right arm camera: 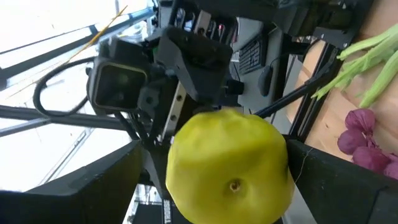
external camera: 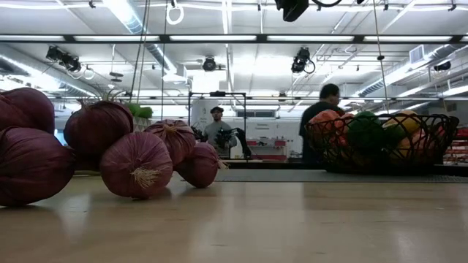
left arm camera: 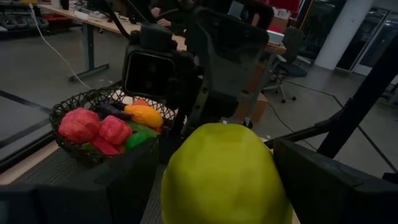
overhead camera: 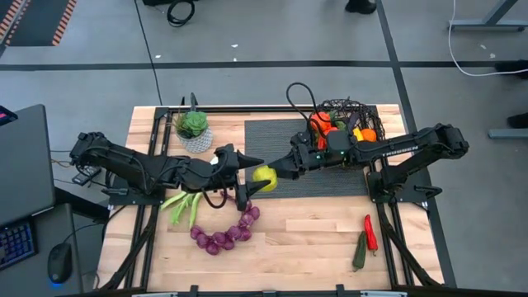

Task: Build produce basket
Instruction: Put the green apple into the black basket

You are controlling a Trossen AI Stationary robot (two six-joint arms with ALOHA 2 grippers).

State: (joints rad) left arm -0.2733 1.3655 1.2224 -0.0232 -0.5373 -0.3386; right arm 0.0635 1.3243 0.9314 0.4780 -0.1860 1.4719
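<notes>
Basket (overhead camera: 346, 115) sits at the table's far right corner, on the edge of the dark mat (overhead camera: 272, 136), loaded with orange, red and green produce. Out over the middle of the table, both arms meet in the air at a yellow-green apple (overhead camera: 265, 177). The left gripper (overhead camera: 252, 180) comes in from the left edge and has the apple clamped between its fingers. The right gripper (overhead camera: 276, 172) reaches from the basket side, its jaws spread wide on either side of the same fruit; whether its pads touch the apple cannot be told. Near the front edge lies a curved string of purple onions (overhead camera: 224, 238), with green leek stalks (overhead camera: 183, 206) just to its left. A red chilli (overhead camera: 370, 232) and a green chilli (overhead camera: 360, 250) lie together near the front right corner. A small potted plant (overhead camera: 193, 128) stands at the far left.
</notes>
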